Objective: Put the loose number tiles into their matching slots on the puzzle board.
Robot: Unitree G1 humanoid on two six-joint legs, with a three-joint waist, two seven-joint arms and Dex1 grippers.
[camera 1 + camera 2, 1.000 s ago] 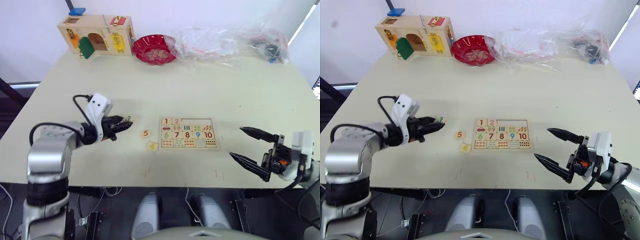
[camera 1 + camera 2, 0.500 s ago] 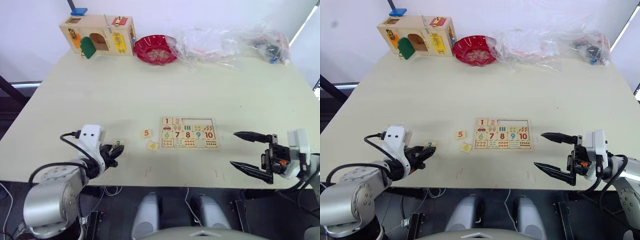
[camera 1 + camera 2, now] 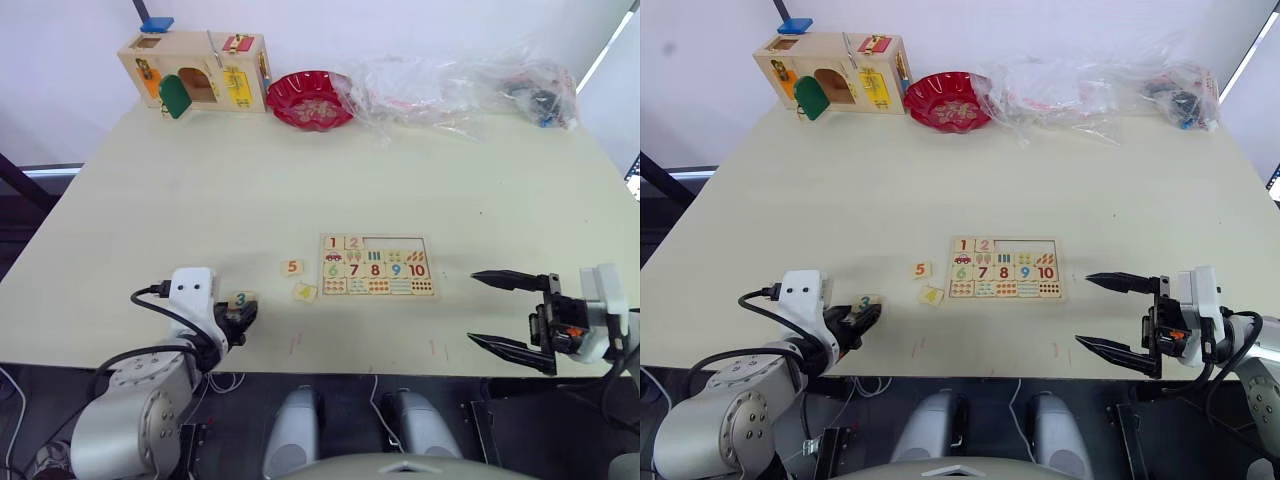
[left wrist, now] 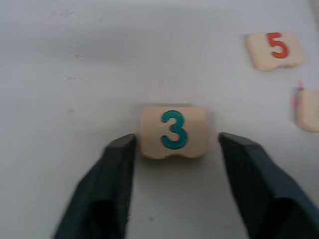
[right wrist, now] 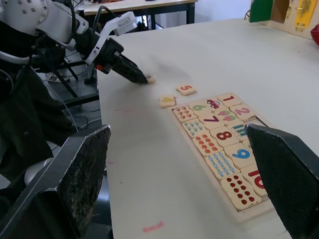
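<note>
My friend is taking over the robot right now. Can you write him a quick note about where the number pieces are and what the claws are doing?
Left claw: open, fingers on either side of the 3 tile near the table's front edge, not gripping.
Right claw: open, holding nothing, right of the puzzle board.
Done: 1 and 2 sit in the top row.
Left: 3, the 5 tile, and a yellow-printed tile lying loose left of the board. Three slots open.

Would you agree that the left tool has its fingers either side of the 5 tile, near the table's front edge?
Not quite: the left tool straddles the 3 tile, not the 5 tile, which lies apart on the table. The left wrist view shows this; the rest holds.
</note>
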